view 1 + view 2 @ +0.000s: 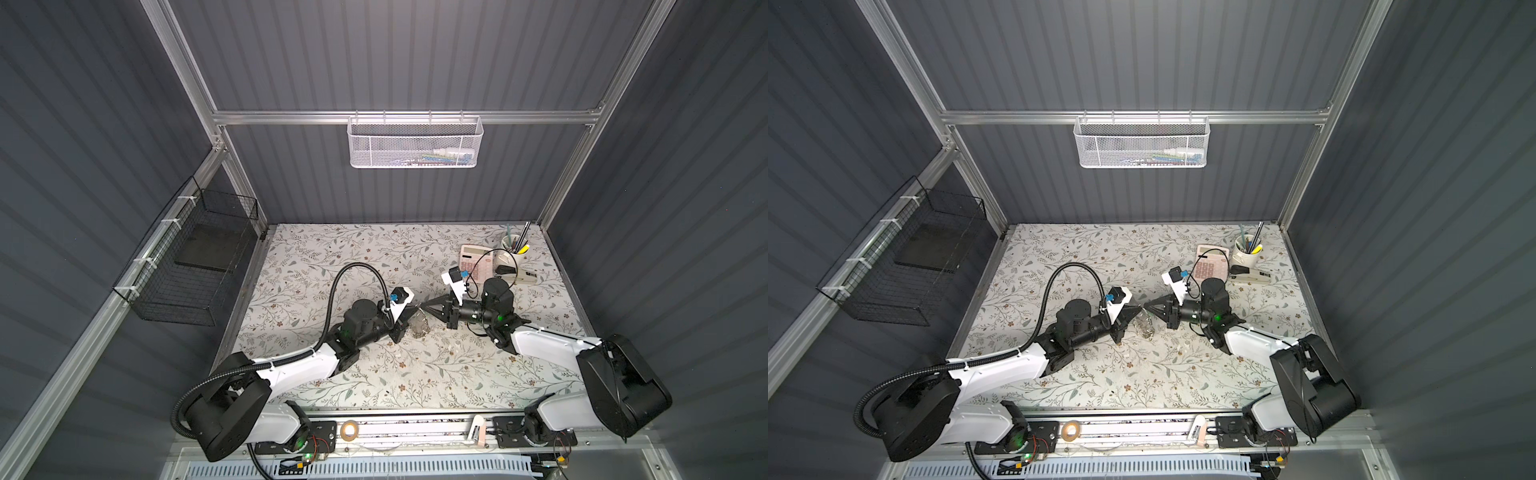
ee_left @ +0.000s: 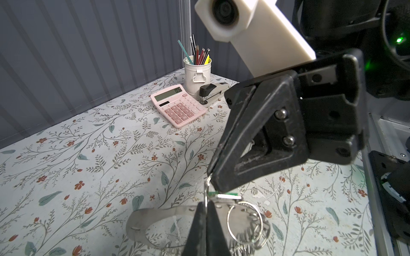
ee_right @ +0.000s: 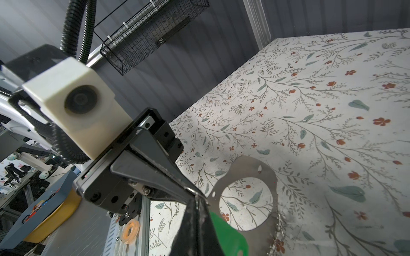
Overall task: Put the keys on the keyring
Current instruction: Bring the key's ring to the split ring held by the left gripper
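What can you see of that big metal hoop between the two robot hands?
The flat grey metal hoop is a thin, dull band with a few small punched holes around a wide round opening. Many small silvery wire rings fringe one side. It sits mid-table over the floral tabletop, whether resting is unclear; the shut left hand pinches a thin wire ring.

Dark grey ribbed walls (image 1: 395,54) enclosed a floral surface (image 1: 332,257); a white mesh basket (image 1: 415,145) hung behind, a black wire basket (image 1: 183,282) left
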### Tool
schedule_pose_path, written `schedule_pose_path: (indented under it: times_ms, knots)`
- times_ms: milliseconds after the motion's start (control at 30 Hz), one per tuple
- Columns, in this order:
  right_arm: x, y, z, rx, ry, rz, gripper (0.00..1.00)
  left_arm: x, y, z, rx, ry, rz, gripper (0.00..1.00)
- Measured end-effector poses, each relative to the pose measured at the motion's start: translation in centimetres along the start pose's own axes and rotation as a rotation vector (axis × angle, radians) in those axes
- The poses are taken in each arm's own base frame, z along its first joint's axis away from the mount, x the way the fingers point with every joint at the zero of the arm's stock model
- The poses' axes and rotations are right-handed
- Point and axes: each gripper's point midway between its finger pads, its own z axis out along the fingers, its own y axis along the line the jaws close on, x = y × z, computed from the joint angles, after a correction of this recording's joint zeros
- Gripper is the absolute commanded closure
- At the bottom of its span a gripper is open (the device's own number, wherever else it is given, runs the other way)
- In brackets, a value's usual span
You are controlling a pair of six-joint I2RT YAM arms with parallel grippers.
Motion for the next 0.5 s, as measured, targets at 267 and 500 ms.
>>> schedule_pose_path:
  times_ms: [267,500]
  knots:
    - [0.34,-0.66,-0.01,0.034,0.008,0.018,1.0,-0.06,0.07,0.0,-0.002,-0.002,-0.007,1.0]
    - [0.37,-0.77,0.03,0.041,0.013,0.023,1.0,-0.08,0.13,0.0,-0.006,-0.002,-0.015,1.0]
